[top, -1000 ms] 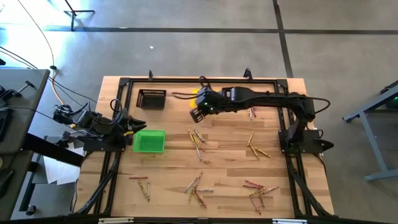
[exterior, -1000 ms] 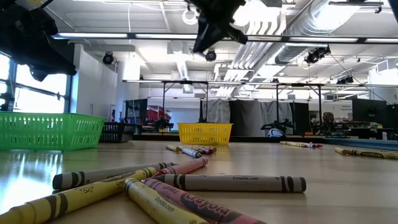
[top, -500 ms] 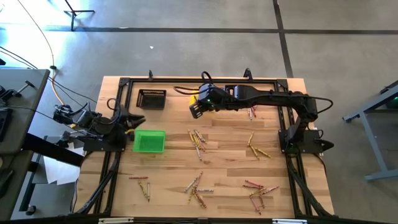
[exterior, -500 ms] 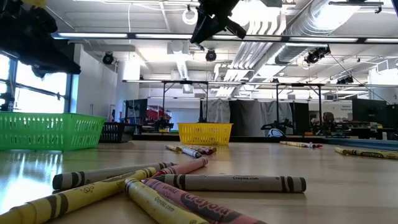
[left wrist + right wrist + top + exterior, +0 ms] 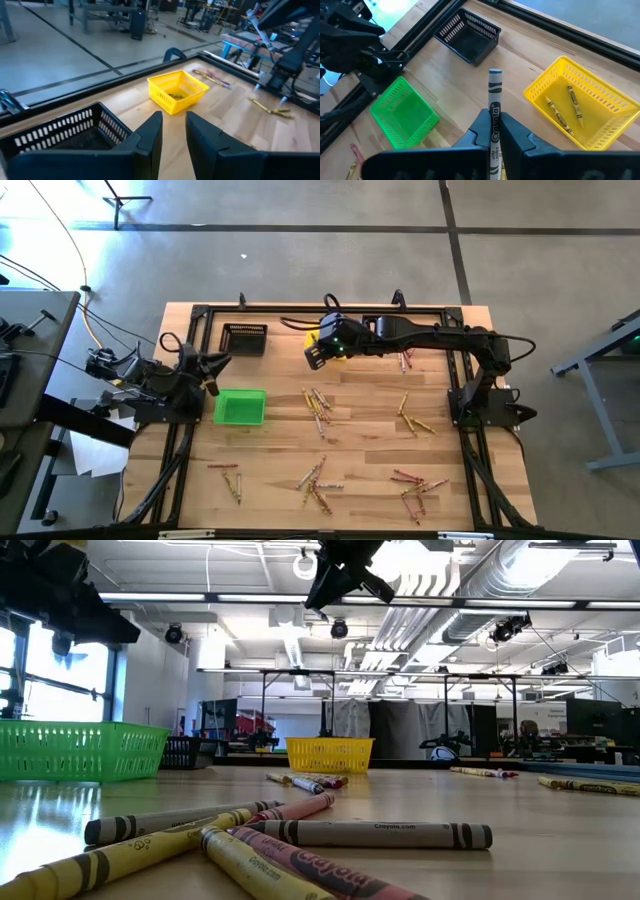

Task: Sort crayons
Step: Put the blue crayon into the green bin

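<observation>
One grey crayon [image 5: 494, 107] is being pinched between the closed fingers of the right gripper [image 5: 494, 131] beside the yellow bin [image 5: 587, 111]. Two crayons inside it are being shown by both wrist views. The left gripper [image 5: 173, 131], near the black bin [image 5: 65, 131], is being kept slightly apart, empty.

Both of my arms were dark, nearly black, built of rounded jointed segments. The right arm [image 5: 430, 338] rose from a black angular base plate [image 5: 487, 406], with a small green light glowing near its wrist. The left arm [image 5: 165, 378] trailed loose black cables toward the table edge. The left gripper [image 5: 173, 135] had two broad, flat, matte black fingers [image 5: 150, 137] with squared tips. The right gripper [image 5: 494, 131] had similar black fingers.
</observation>
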You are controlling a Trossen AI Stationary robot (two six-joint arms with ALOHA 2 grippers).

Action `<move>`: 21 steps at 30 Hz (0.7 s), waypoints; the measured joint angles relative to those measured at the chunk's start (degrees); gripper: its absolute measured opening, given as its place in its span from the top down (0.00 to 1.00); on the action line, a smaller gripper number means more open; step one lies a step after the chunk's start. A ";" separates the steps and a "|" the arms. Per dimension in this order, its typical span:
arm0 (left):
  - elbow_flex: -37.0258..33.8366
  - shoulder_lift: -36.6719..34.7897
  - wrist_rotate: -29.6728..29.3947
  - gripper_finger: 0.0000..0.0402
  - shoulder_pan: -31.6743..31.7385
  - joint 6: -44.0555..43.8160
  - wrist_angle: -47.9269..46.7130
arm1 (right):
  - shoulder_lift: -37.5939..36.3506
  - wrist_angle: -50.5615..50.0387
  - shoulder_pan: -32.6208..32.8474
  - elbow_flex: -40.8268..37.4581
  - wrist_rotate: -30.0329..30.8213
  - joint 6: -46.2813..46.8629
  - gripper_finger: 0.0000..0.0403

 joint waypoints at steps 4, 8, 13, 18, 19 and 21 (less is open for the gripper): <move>0.00 -0.01 1.69 0.82 0.01 0.02 -0.01 | 0.00 0.00 0.00 0.00 -0.27 -0.40 0.98; 0.00 0.00 1.61 0.82 0.01 1.63 0.01 | 0.00 -0.02 0.00 0.00 -0.29 -1.28 0.98; 0.00 0.00 -1.71 0.82 0.04 -11.83 9.32 | 0.00 -0.02 -0.04 0.00 -0.32 -2.26 0.98; 0.00 -0.02 -1.78 0.82 0.04 -19.19 17.02 | 0.00 -0.02 -0.15 0.00 -0.32 -2.48 0.98; 0.00 0.00 -1.83 0.82 0.06 -17.44 17.85 | 0.00 -0.02 -0.15 0.00 -0.34 -2.46 0.98; 0.02 -0.02 -2.75 0.82 0.06 -12.89 17.89 | 0.00 -0.02 -0.15 0.00 -0.34 -2.30 0.98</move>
